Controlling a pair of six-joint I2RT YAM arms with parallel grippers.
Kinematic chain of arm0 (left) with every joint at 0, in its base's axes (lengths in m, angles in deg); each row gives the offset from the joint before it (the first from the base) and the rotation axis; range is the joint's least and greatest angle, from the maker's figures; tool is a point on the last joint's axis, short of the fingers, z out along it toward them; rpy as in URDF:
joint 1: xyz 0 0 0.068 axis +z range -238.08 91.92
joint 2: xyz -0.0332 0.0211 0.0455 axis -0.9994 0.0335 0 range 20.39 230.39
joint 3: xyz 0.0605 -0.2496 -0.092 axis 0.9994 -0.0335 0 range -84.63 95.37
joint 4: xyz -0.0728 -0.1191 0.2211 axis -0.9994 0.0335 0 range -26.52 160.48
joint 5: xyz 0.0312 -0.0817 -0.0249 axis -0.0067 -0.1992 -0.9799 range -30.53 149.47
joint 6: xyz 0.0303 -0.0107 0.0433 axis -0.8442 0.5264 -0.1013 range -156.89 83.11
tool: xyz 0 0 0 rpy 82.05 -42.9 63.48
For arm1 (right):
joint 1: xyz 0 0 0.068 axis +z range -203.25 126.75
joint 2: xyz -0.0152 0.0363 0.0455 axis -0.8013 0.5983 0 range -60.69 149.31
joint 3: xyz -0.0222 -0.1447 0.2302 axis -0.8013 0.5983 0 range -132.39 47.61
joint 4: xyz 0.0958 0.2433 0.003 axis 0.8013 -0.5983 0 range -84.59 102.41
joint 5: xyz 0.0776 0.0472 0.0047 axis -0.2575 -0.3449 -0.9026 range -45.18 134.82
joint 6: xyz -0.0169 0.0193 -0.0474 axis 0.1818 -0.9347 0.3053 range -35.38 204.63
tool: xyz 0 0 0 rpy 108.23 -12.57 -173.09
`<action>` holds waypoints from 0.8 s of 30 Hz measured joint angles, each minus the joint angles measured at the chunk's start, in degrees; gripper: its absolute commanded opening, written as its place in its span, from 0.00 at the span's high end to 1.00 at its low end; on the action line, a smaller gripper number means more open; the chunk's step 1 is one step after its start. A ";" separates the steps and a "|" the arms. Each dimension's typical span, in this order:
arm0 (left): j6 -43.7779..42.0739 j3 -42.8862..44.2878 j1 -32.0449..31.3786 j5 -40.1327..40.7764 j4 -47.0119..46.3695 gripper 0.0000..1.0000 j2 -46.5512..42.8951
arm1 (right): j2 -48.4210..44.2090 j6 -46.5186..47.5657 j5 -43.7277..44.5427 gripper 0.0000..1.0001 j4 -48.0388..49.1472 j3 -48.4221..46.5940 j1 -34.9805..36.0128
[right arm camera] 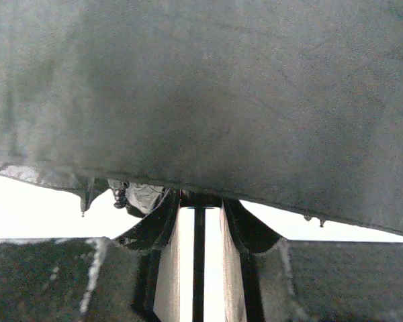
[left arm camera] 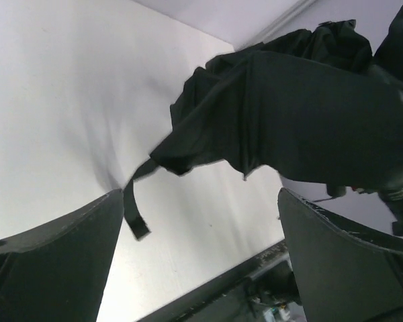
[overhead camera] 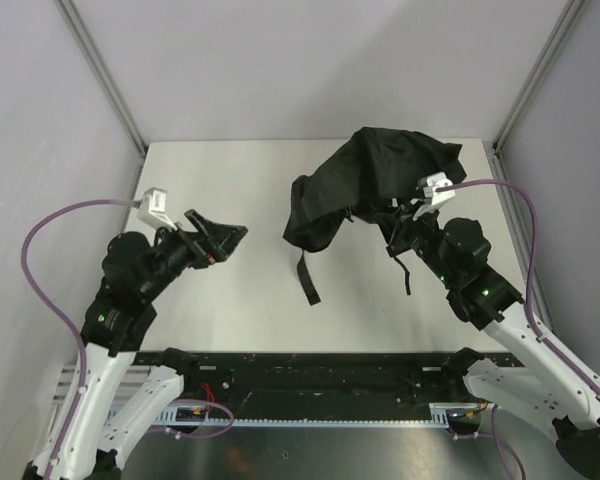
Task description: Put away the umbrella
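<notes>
Umbrella (overhead camera: 375,175): upper right of centre in my top view, canopy draped over the right gripper, strap (overhead camera: 306,280) dangling above the table (overhead camera: 230,300).
Right gripper (right arm camera: 200,201): nearly closed on its thin shaft (right arm camera: 199,268); fabric blocks my wrist view.
Left gripper (overhead camera: 223,236): spread wide, empty, left of centre.

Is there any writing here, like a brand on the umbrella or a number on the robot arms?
No readable text in any view.
The umbrella and its strap are plain black, no logo.
The white camera box on the left wrist shows no legible label.
</notes>
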 measured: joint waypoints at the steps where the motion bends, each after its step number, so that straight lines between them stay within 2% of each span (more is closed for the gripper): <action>1: 1.55 -0.02 0.48 -1.05 -0.26 0.01 1.05 | 0.26 1.05 1.75 1.00 -0.11 0.00 0.31; 4: 6.62 -0.52 1.05 -7.17 -4.46 0.00 6.05 | 0.55 2.73 3.67 1.00 -0.24 -0.02 1.55; 11: 22.34 -6.86 0.20 -18.25 -24.41 0.01 14.45 | 2.43 5.18 6.69 1.00 -0.39 -0.24 6.64; 16: 28.61 -5.51 -5.60 -18.91 -34.69 0.01 20.20 | 3.63 5.79 8.02 1.00 -0.33 -0.24 12.11; 21: 29.59 -1.29 -11.52 -17.31 -39.60 0.01 26.51 | 5.18 5.60 9.33 1.00 0.70 -0.24 18.95; 24: 29.20 -0.13 -12.81 -15.96 -41.44 0.00 29.05 | 5.86 5.16 10.82 1.00 1.42 -0.24 22.45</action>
